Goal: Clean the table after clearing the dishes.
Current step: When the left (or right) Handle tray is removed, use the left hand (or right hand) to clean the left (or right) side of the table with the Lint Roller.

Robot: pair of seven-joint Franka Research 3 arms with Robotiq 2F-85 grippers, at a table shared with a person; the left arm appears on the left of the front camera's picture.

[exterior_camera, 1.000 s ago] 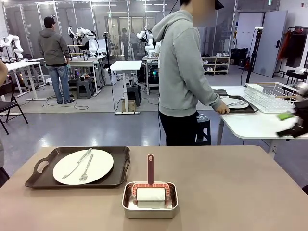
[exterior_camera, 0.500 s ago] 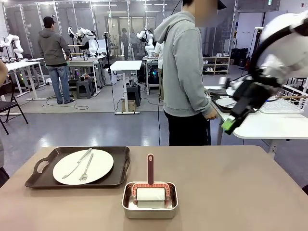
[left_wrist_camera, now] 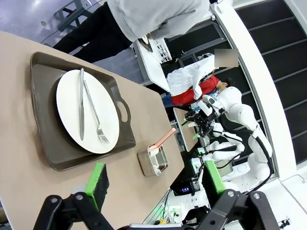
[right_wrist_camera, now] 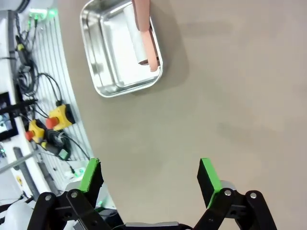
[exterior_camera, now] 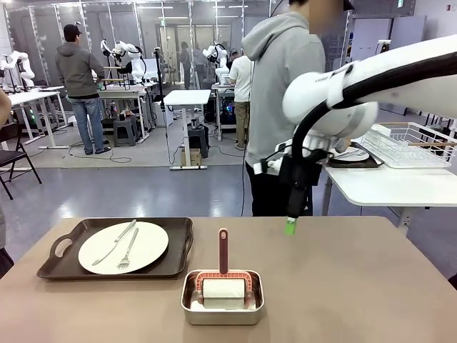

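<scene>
The table [exterior_camera: 357, 286] top is dull and smooth. The pan [exterior_camera: 223, 316] is shiny metal. The plate [exterior_camera: 150, 246] is smooth and glossy. The tray [exterior_camera: 184, 246] looks dull. The fork [exterior_camera: 128, 254] is shiny metal.

Pan: I see a shiny metal pan [exterior_camera: 222, 316] close to me, a bit left of the middle.
Roller: a white roller with a pink handle [exterior_camera: 223, 274] lies in the pan. The handle points away from me, out over the far rim.
Person in grey: a person in a grey hoodie [exterior_camera: 285, 93] stands at the far side, turned toward the right.
White tabletop: a white tabletop [exterior_camera: 378, 187] is on the right, farther back. A white wire rack [exterior_camera: 400, 143] sits on it.
Back of the room: another person in jeans [exterior_camera: 80, 78] stands far off on the left, back to me.
Chair: a black chair [exterior_camera: 11, 153] is at the left edge.
Button box: a yellow box with a red button [right_wrist_camera: 60, 118] lies beside black cables.
</scene>
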